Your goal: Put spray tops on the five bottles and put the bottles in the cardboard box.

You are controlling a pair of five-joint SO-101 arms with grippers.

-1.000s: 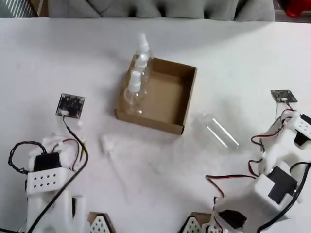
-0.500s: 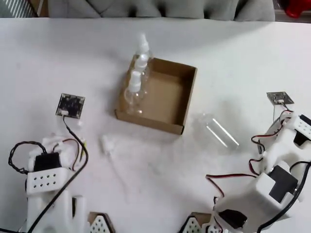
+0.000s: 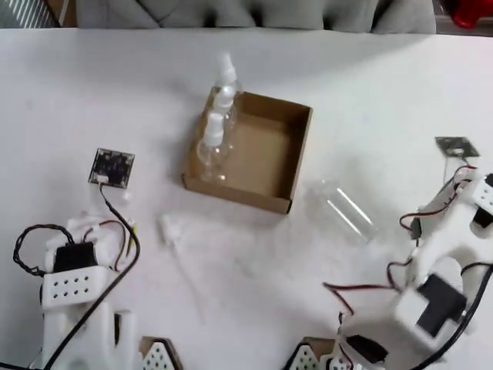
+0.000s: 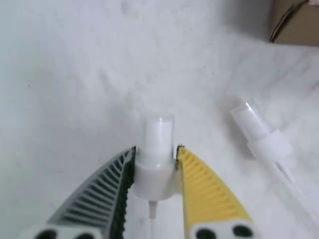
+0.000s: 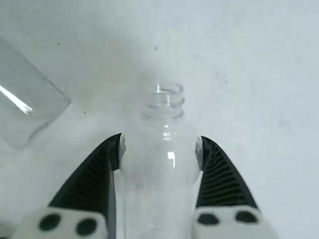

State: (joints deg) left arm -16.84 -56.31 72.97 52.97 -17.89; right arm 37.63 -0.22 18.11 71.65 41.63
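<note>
Your left gripper (image 4: 155,152) pinches a spray top (image 4: 155,175), a second top (image 4: 261,137) beside its yellow finger (image 4: 204,189); your right gripper (image 5: 159,144) clamps a capless bottle (image 5: 162,167), a lying bottle (image 5: 22,107) alongside.

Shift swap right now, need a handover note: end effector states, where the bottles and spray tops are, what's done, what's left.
Left end effector: shut on a spray top.
Right end effector: shut on an open-necked bottle.
On the table: second spray top loose near the cardboard box's near left corner; a clear bottle lying right of the box.
Done: capped bottles at the box's left wall, apparently inside; count unclear.
Left: cap the held bottle, probably cap the lying one, box both.
</note>
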